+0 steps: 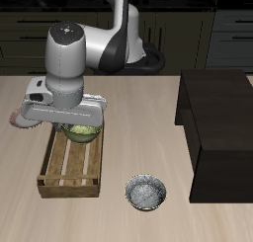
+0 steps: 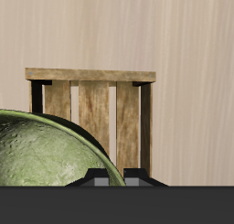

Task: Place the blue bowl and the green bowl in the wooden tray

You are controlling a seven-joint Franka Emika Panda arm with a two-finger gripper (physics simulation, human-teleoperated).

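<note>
The green bowl (image 1: 81, 134) is olive with a speckled glaze and sits over the far end of the wooden tray (image 1: 71, 172). My gripper (image 1: 79, 125) is right above it and shut on the bowl's rim. In the wrist view the green bowl (image 2: 46, 156) fills the space beside my gripper (image 2: 114, 180), whose fingertips (image 2: 91, 179) stand close together at the rim. The slatted wooden tray (image 2: 91, 109) lies below. I cannot tell whether the bowl rests on the slats or hangs just above them. The blue bowl is to the right of the tray.
The blue bowl, speckled grey-white, stands near the table's front edge beside the tray. A large dark box (image 1: 217, 127) stands on the table on the far side of that bowl from the tray. A pink-rimmed plate (image 1: 16, 121) peeks out behind my arm.
</note>
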